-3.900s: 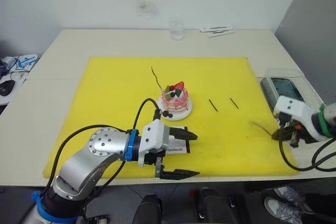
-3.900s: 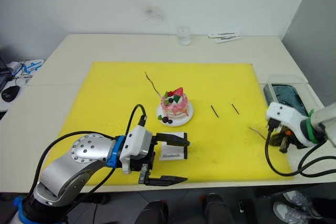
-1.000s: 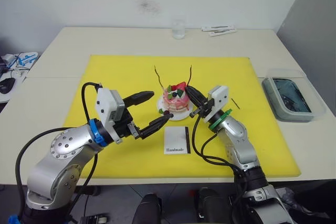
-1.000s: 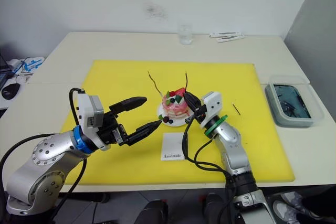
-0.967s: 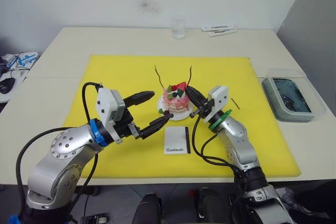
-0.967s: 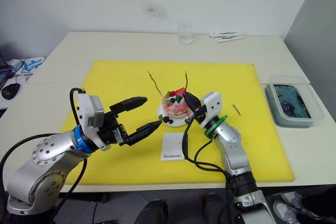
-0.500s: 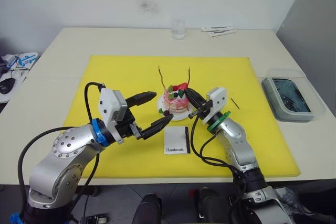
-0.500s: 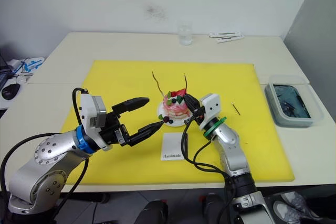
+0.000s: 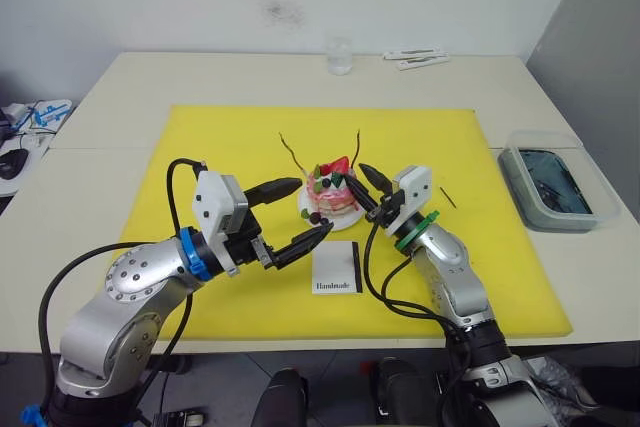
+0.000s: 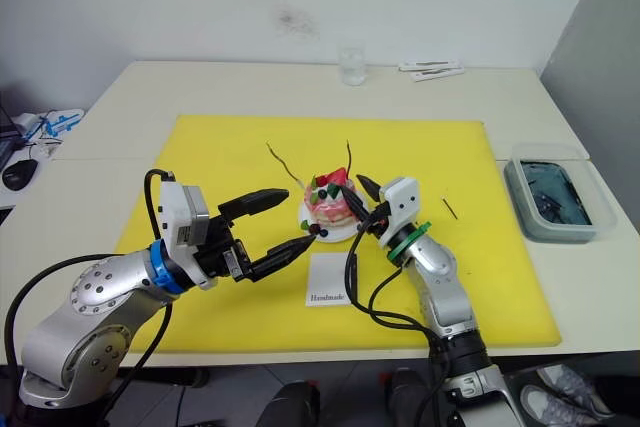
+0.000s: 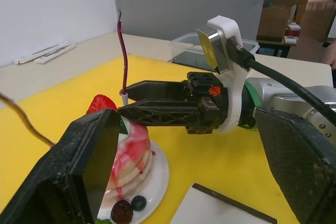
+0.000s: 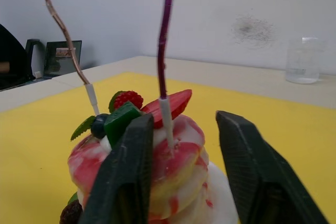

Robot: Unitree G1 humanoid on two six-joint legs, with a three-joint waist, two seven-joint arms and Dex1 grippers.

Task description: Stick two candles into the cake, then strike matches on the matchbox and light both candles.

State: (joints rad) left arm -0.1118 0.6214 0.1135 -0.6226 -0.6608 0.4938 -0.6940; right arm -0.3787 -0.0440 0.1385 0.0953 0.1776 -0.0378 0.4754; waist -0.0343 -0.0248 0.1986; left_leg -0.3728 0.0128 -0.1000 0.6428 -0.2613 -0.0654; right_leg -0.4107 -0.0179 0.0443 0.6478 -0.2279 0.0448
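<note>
From my head cameras I see the cake (image 9: pixel 334 190) on its small white plate near the middle of the yellow mat (image 9: pixel 220 147), with two candles (image 9: pixel 358 150) standing up out of its top. My left gripper (image 9: pixel 296 213) sits just to the cake's left, fingers spread wide and holding nothing. My right gripper (image 9: pixel 368 192) is close against the cake's right side, its jaws parted. The matchbox (image 9: pixel 337 269) lies flat on the mat just in front of the cake, between my two arms. One match (image 9: pixel 446 197) lies on the mat to the right of my right arm.

My left wrist camera looks between my own spread fingers at the cake, a purple candle upright in it, and my right gripper's black fingers reaching in beside that candle.

My right wrist camera shows my fingers apart, either side of the purple candle's white base, not gripping it; the brownish candle stands further off.
</note>
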